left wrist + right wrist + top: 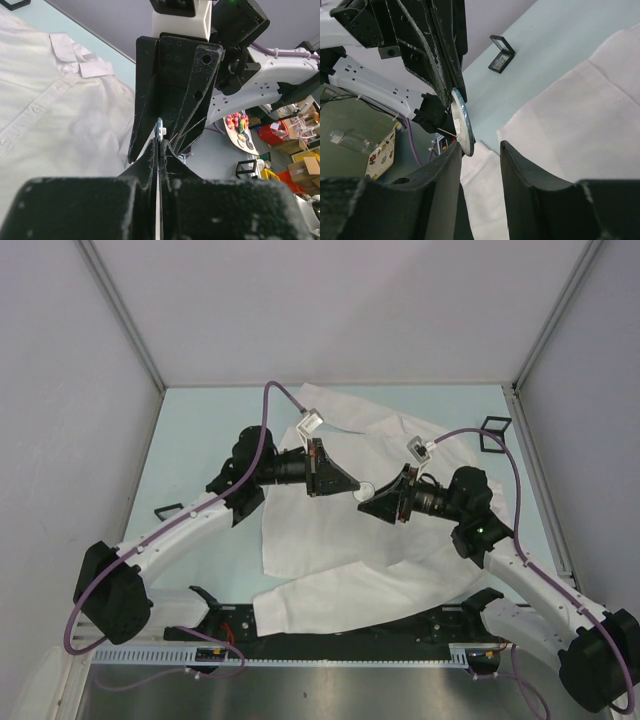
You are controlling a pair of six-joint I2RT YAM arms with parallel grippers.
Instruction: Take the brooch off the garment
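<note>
The white shirt [330, 540] lies spread on the table, and also shows in the left wrist view [50, 115] and the right wrist view [580, 115]. The brooch [366, 489], a small round disc with a white back and bluish rim, is off the cloth and held in the air. My left gripper [353, 487] is shut on it; the left wrist view shows it edge-on [160, 131] just past my closed fingertips [161, 143]. My right gripper [374, 503] is open right in front of it. In the right wrist view the brooch [461, 122] sits by its left finger [442, 175], and the gripper [480, 147] holds nothing.
A small black open frame [495, 430] stands at the back right of the table and shows in the left wrist view. A black clip [166, 510] lies at the left edge. Grey walls enclose the table. Both arms meet over the shirt's middle.
</note>
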